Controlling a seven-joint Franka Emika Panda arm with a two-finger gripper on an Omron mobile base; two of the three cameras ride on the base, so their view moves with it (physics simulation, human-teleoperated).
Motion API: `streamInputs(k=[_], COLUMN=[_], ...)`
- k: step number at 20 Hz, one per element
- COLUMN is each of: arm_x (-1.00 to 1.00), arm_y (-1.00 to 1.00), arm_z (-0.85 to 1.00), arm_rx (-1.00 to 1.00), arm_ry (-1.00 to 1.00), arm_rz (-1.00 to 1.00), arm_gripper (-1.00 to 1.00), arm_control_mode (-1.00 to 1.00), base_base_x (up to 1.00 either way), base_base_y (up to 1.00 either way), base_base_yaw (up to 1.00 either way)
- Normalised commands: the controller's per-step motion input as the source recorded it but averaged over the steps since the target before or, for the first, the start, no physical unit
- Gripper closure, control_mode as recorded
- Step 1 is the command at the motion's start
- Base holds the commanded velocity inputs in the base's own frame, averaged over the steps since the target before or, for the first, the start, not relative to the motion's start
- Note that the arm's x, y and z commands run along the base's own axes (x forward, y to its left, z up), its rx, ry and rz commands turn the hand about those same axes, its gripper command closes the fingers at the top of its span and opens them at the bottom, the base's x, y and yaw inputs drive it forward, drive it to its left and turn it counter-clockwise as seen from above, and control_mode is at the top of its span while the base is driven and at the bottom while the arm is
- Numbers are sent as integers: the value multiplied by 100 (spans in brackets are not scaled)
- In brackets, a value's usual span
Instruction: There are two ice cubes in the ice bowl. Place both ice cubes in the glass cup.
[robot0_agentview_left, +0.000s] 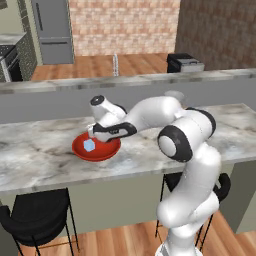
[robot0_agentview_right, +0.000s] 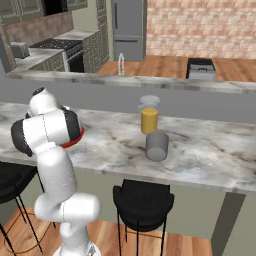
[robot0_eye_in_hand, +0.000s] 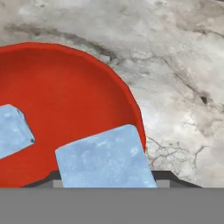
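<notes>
Gripper appearing to be clamping a frosted pale-blue ice cube; second cube lying beside it in glossy red bowl, marbled bench beyond.

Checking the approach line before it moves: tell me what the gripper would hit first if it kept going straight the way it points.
The gripper points down into the red bowl. First in line is the ice cube right at its fingertips, probably already between them; below that, the bowl's floor. The second ice cube sits off to the side.

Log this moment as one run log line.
stage: first pickup | hand: down in wide red bowl, closing around pale-blue ice cube | second ice cube: in bowl | clear grey tumbler: no ice visible
</notes>
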Motion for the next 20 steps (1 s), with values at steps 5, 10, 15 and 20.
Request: streamInputs(k=[5, 10, 15, 20], arm_x=[-100, -100, -100, -97], arm_y=[-67, -87, -91, -93], arm_z=[97, 78, 63, 7], arm_rx=[0, 5, 2, 4], arm_ry=[0, 11, 7, -8], arm_rz=[-25, -33, -31, -7], arm_gripper=[100, 100, 100, 100], arm_control_mode=[-100, -100, -100, -100], base_base_x=[0, 0, 0, 0], base_base_y=[0, 0, 0, 0], base_base_yaw=[0, 0, 0, 0])
